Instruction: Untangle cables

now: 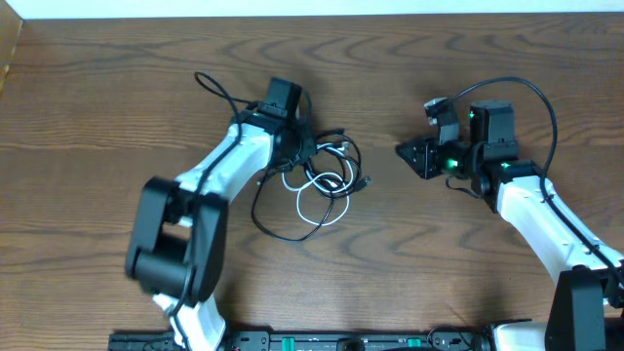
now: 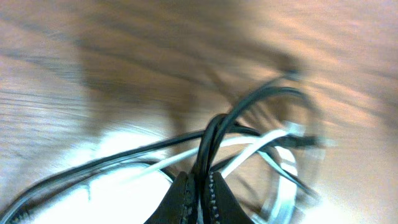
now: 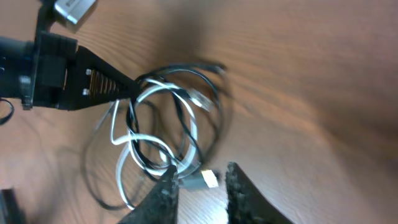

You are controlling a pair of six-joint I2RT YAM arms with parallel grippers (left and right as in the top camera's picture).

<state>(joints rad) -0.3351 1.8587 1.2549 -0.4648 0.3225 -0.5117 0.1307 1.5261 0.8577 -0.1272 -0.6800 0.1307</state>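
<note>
left gripper [image 2: 199, 186] is clamped shut on the black cable [image 2: 208, 143]. in my left wrist view a bunched loop of black runs straight down into the closed fingertips. the white cable [image 2: 261, 142] passes right behind that loop. can't tell if any white is caught in the pinch too, the view is blurry.

from overhead both cables lie as one tangled pile of small loops on the tabletop [image 1: 117, 78], a bit left of centre. the black loops spread wider, the white loops mostly sit inside them. the left gripper sits at the upper edge of the pile and bites in where black and white cross.

right gripper [image 3: 199, 173] has its jaws apart and is holding nothing. overhead puts it to the right of the pile and apart from it, with bare wood between its fingertips and the nearest loop. my right wrist view looks across at the pile. a pale plug end [image 3: 204, 180] lies on the side nearest this gripper and shows in the gap between its fingers, not touched going by the overhead view. the same view shows the left gripper's tip closed on the far side of the tangle.
</note>
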